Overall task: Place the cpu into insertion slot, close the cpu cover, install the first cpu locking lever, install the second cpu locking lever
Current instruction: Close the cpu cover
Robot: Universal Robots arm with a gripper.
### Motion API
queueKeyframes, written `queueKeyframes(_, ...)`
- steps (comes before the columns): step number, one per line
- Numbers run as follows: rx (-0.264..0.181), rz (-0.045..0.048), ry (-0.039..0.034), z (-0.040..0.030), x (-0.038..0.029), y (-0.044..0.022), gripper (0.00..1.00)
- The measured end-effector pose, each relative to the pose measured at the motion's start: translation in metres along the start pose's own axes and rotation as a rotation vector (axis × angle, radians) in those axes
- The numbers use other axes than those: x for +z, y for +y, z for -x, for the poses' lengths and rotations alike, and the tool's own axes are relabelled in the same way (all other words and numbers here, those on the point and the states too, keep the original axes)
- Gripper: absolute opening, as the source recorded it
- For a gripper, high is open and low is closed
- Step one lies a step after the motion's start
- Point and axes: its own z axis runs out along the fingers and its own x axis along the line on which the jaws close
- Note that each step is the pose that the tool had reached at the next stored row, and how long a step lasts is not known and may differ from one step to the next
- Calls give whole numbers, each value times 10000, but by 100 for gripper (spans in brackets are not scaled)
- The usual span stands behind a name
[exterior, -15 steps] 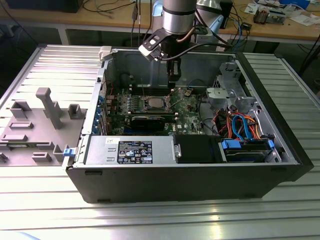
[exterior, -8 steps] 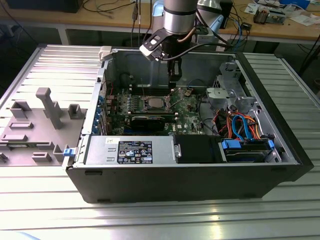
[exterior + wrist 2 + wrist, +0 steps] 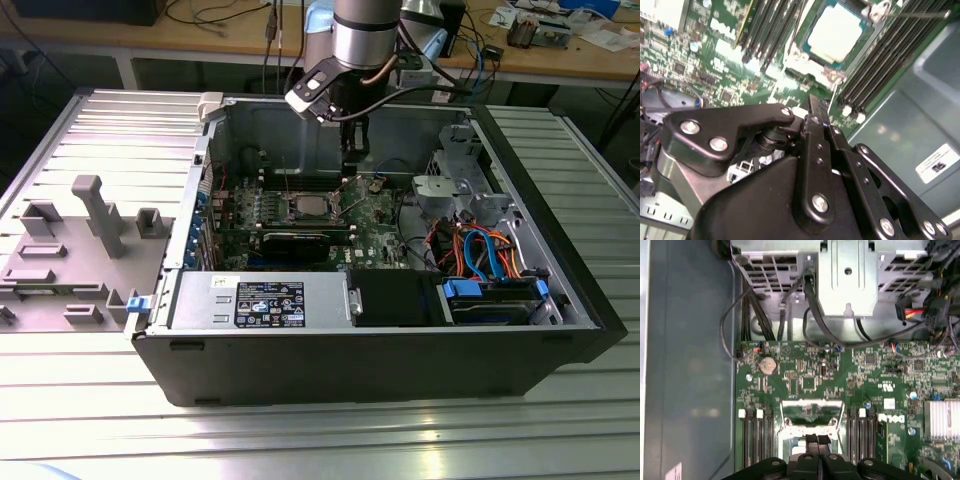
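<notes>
In the exterior view, the computer case (image 3: pixel 400 350) lies open on a ribbed metal table (image 3: pixel 320 440), with a grey fixture block (image 3: pixel 80 250) beside it at the exterior view's left. The arm (image 3: pixel 365 35) reaches down into the case, and the gripper (image 3: pixel 352 150) hangs over the green motherboard (image 3: pixel 385 215), just to the exterior view's right of the insertion slot (image 3: pixel 289 210). The cpu (image 3: pixel 307 207) sits in that slot with its pale top exposed. In the second wrist view, the cpu (image 3: pixel 836 32) lies flat inside the insertion slot (image 3: pixel 866 35), uncovered. The cpu cover (image 3: pixel 832 76) is swung off the chip, on the slot's side nearer the gripper (image 3: pixel 812 107). A thin metal rod (image 3: pixel 912 15) runs along the far side of the slot. The black fingers (image 3: pixel 815 130) lie pressed together with nothing visible between them. In the first wrist view, the gripper (image 3: pixel 818 437) again shows its jaws closed, the tips at the near edge of the cpu cover (image 3: pixel 812 403), whose window shows green board. Whether the tips touch the cover cannot be told. Black memory slots (image 3: pixel 757 435) flank the cover, and a round coin battery (image 3: pixel 767 365) sits farther along the board.
</notes>
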Motion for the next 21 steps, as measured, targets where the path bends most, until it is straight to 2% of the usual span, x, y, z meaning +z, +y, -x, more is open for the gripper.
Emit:
queueKeyframes(3,0,0,0,0,4,47,11)
queueKeyframes(18,1,-1,-15,0,5,50,11)
queueKeyframes(21,1,-17,-16,0,13,86,11)
